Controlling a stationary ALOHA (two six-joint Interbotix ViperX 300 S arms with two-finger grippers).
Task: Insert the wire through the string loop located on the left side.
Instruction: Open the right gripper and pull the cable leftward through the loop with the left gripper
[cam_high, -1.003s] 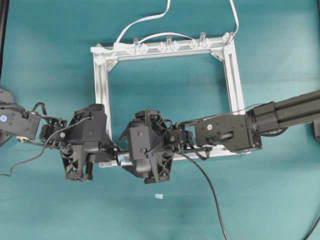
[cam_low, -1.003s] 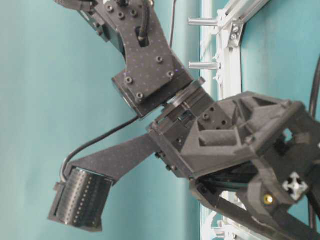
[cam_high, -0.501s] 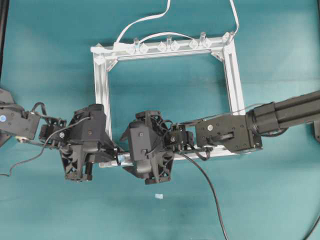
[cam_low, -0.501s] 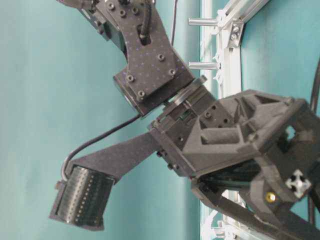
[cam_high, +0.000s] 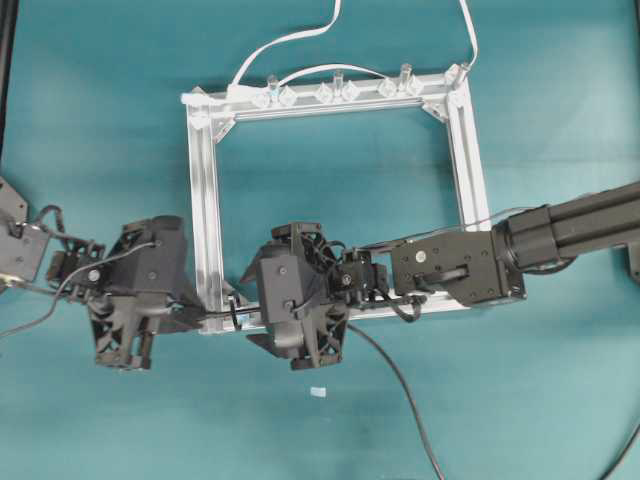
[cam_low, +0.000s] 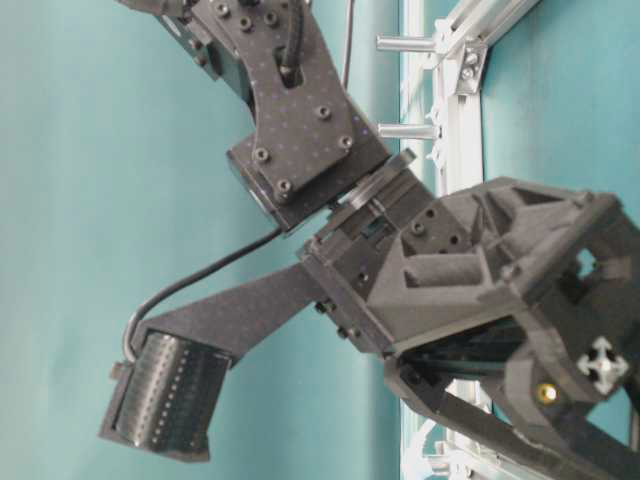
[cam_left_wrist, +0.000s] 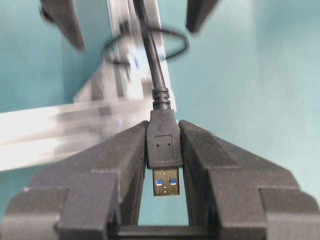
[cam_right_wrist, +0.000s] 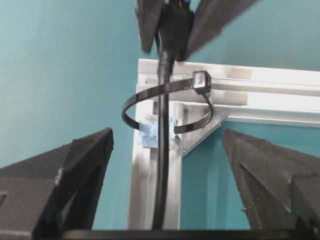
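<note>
The wire (cam_left_wrist: 150, 55) is a black cable ending in a rectangular plug (cam_left_wrist: 164, 142) with a metal tip. My left gripper (cam_left_wrist: 164, 127) is shut on that plug. From the plug the wire passes through the string loop (cam_right_wrist: 165, 107), a thin dark ring with a pale blue bit, fixed at the frame's lower left corner. Overhead, the left gripper (cam_high: 197, 318) sits just left of the frame, and the loop (cam_high: 235, 312) lies between both grippers. My right gripper (cam_right_wrist: 167, 135) stands open astride the wire without touching it, just right of the loop (cam_high: 248, 312).
The square aluminium frame (cam_high: 205, 200) lies on the teal table. Clear clips (cam_high: 335, 92) and a white cable (cam_high: 290, 40) run along its far bar. The wire's slack (cam_high: 400, 380) trails toward the front right. A small pale scrap (cam_high: 318, 392) lies nearby.
My left gripper has moved left, away from the frame corner, taking the plug with it and drawing more wire through the loop. The right gripper stays open in place.
</note>
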